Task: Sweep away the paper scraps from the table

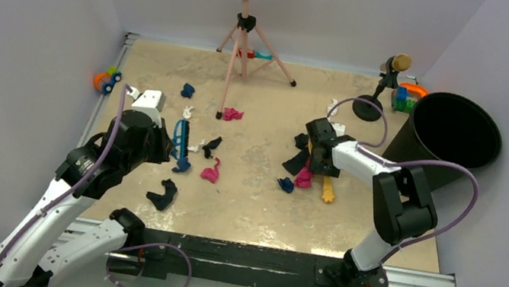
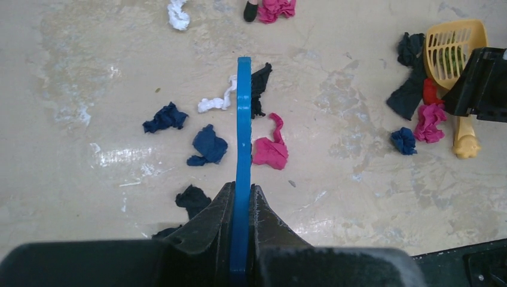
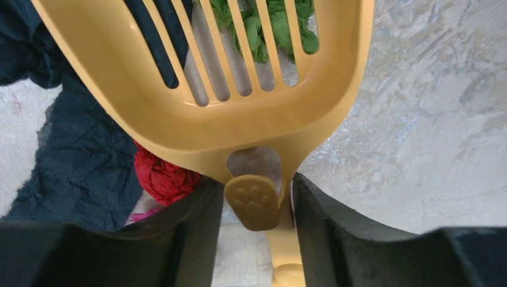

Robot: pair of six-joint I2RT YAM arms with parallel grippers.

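Now holds blue hand brush [image 2: 243,119] tight in clenched left claw [image 2: 241,188], edge-on over worktop [image 2: 359,227]. Straddles yellow dustpan [image 3: 197,128] handle with right claw [image 3: 256,182], one jaw each side; cannot tell if clamped or loose. Shows paper scraps [image 2: 270,152] scattered across worktop: navy, white, black, pink around brush; dark, pink, red beside dustpan; green under its slots.

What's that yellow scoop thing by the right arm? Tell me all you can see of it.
The yellow dustpan looks like glossy plastic: a slotted pan narrowing to a handle with a paw-print tab. It lies on the table, green paper showing through its slots, a dark wad and a red wad beside it. The right gripper straddles its handle; whether it grips, I cannot tell.
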